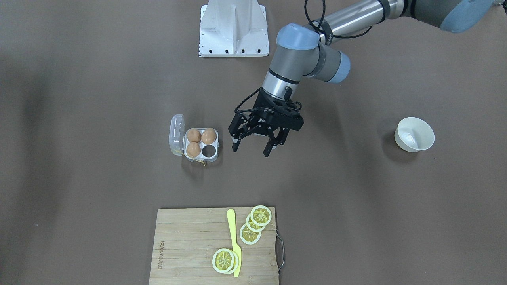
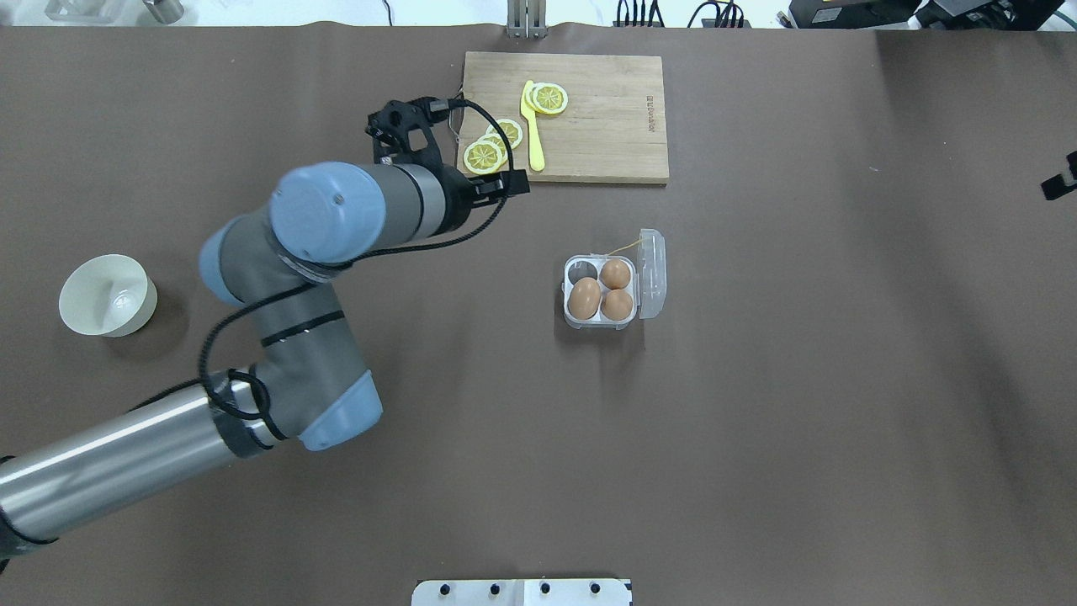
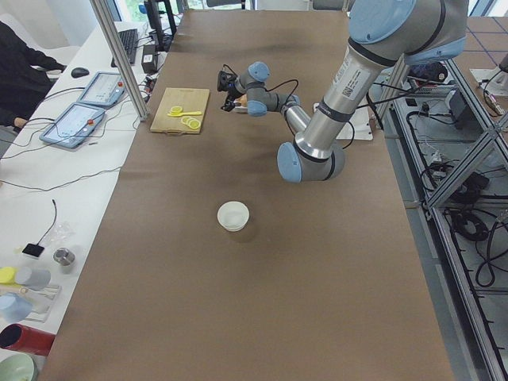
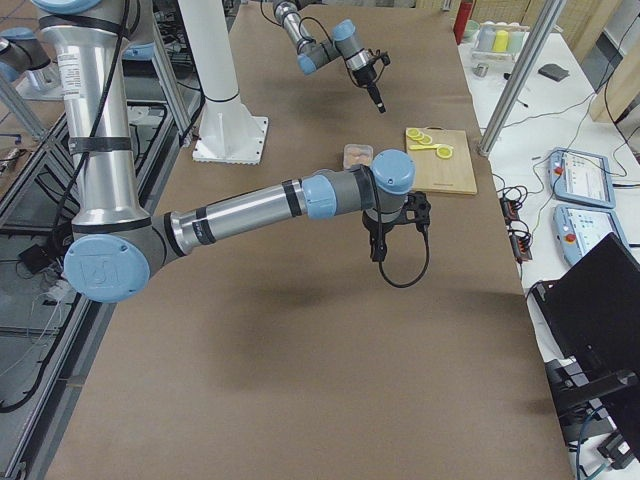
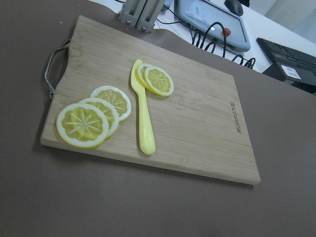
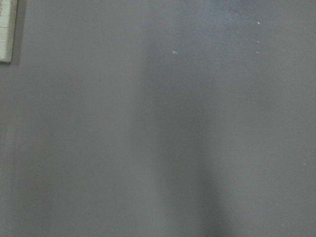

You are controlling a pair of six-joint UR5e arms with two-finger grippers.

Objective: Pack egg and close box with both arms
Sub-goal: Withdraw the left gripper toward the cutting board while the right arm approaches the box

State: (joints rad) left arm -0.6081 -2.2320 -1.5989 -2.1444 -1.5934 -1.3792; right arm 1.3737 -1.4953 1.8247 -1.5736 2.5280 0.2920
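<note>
The clear plastic box [image 1: 208,151] stands on the brown table with its lid [image 1: 177,134] swung open to one side. Three tan-brown eggs [image 1: 193,135] fill three cups; the fourth cup [image 2: 580,271] is bare. A thin yellow string [image 1: 200,160] trails from the box. My left gripper [image 1: 252,148] hangs open and empty in the air beside the box, apart from it. My right gripper [image 4: 379,243] points down over bare table far from the box; only a black sliver of it shows at the overhead view's right edge [image 2: 1058,182], so I cannot tell its state.
A wooden cutting board [image 1: 190,245] holds lemon slices [image 1: 260,215] and a yellow plastic knife [image 1: 234,241]. A white bowl [image 1: 414,134] stands on my left side. The white metal stand [image 1: 233,27] is at the robot's base.
</note>
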